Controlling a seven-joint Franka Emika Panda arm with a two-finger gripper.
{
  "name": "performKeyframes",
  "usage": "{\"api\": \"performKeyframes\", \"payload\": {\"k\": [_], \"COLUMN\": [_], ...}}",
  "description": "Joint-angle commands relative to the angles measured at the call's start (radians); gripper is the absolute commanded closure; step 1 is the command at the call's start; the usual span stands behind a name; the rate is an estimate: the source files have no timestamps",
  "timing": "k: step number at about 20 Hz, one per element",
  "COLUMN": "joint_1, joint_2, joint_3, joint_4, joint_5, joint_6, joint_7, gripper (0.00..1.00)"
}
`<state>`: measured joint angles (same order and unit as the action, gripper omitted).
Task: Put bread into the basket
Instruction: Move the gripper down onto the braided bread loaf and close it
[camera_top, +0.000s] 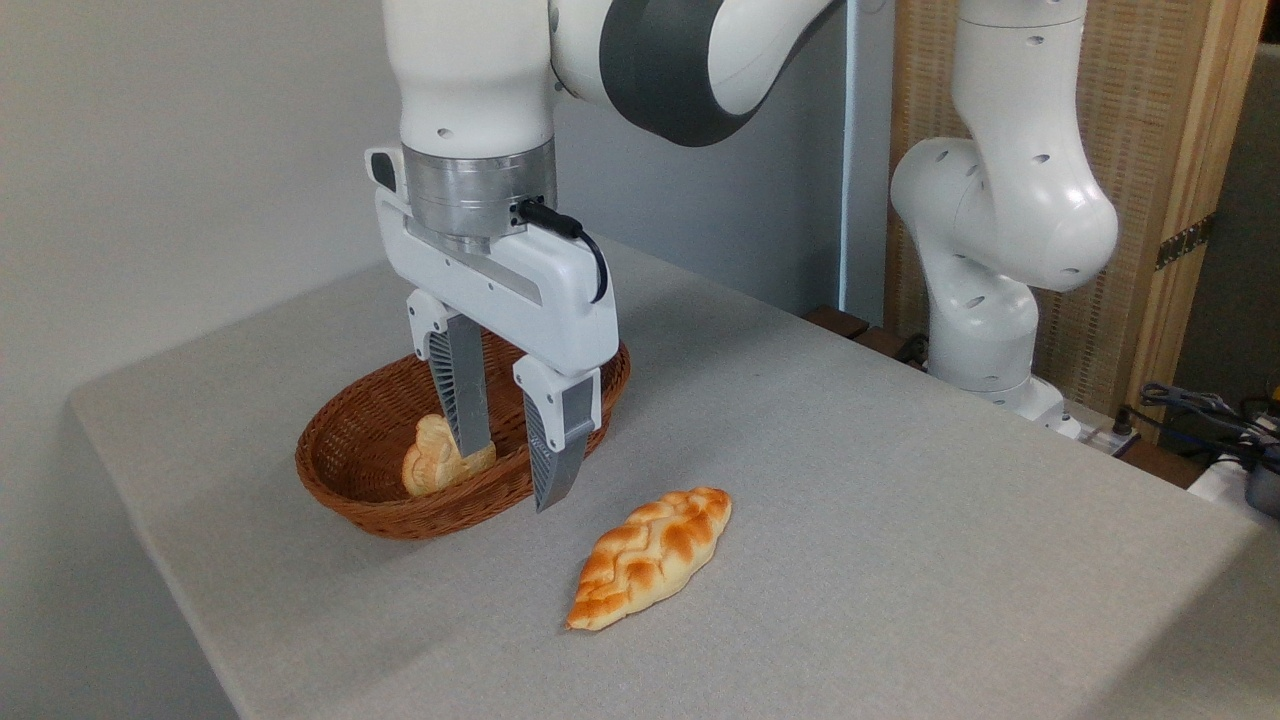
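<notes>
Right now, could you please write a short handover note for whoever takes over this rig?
Gripper: open, empty, fingers over the near rim of the basket.
Bread: lying on the table, right of the basket, not touching it.
Bun: already in the basket, partly behind one finger.
Done: nothing yet for the bread.
Left: move to the bread, grasp it, lift it, set it in the basket.

Basket (345, 480): woven wicker, reddish-brown, ribbed. Bread (652, 555): braided, golden crust with a slight sheen. Bun (432, 460): pale, knobbly, matt. Table (850, 480): grey, matt, looks like fine-textured cloth. Arm (1000, 200): glossy white plastic shells, brushed-metal ring at the wrist. Gripper (512, 465): white plastic body, grey ribbed fingers (460, 385).
</notes>
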<state>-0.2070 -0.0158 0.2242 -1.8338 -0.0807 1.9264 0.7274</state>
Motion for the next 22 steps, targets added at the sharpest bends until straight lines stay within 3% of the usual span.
{"api": "performKeyframes", "payload": {"k": [1,5,10,13,22], "joint_1": [-0.006,-0.006,-0.006,-0.006,-0.005], "joint_2": [-0.013,-0.007,-0.004,0.013,0.04], "joint_3": [0.015,0.021,0.061,0.063,0.079], "joint_4": [-0.008,-0.085,-0.168,-0.199,-0.216], "joint_5": [0.004,0.005,0.015,0.018,0.019], "joint_6": [-0.018,-0.009,-0.006,-0.004,-0.003], "joint_7": [0.02,0.029,0.173,0.194,0.262], "gripper": [0.0,0.0,0.0,0.0,0.0]}}
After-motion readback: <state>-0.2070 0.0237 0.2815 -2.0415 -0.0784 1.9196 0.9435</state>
